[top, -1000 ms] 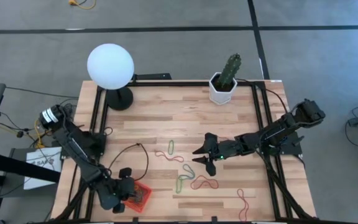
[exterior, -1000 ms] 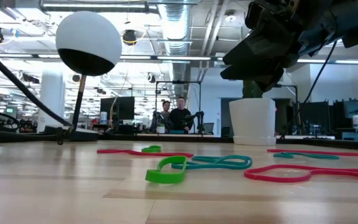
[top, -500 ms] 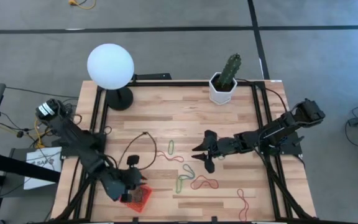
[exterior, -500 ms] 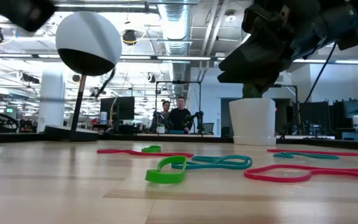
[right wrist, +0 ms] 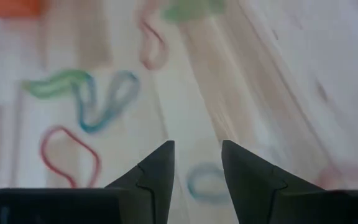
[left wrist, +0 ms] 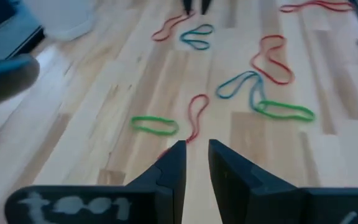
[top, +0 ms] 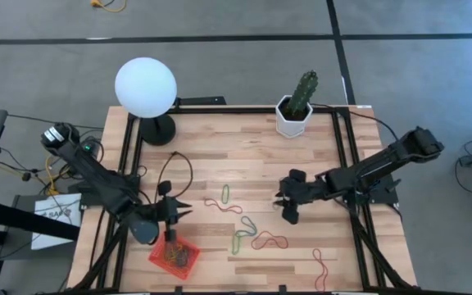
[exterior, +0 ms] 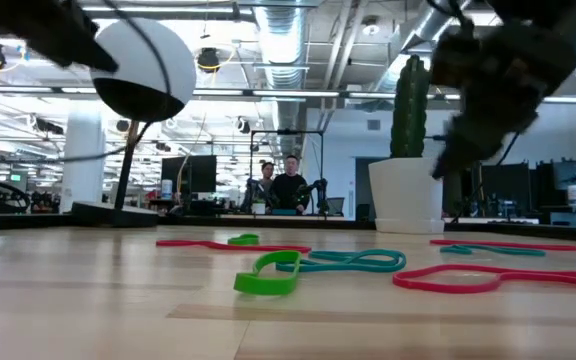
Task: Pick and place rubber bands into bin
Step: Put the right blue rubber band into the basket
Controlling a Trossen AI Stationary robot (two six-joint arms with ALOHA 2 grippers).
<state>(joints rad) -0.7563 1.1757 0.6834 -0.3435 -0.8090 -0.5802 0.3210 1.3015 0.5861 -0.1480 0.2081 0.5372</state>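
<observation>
Since a second ago the left pincer [top: 176, 210] has lifted off the orange bin [top: 175, 256] and now sits just above it in the lower left of the high view, fingers slightly parted and empty. Meanwhile the right pincer [top: 285, 199] has pulled back toward the right of centre; its fingers [right wrist: 157, 168] stand apart, grasping nothing. Several rubber bands lie inside the bin. On the bench [top: 220, 147], a green rubber band [top: 238, 241], a grey-blue rubber band [top: 247, 223] and a red rubber band [top: 268, 241] lie close together below centre. A cactus pot [top: 292, 117] stands at the top edge.
</observation>
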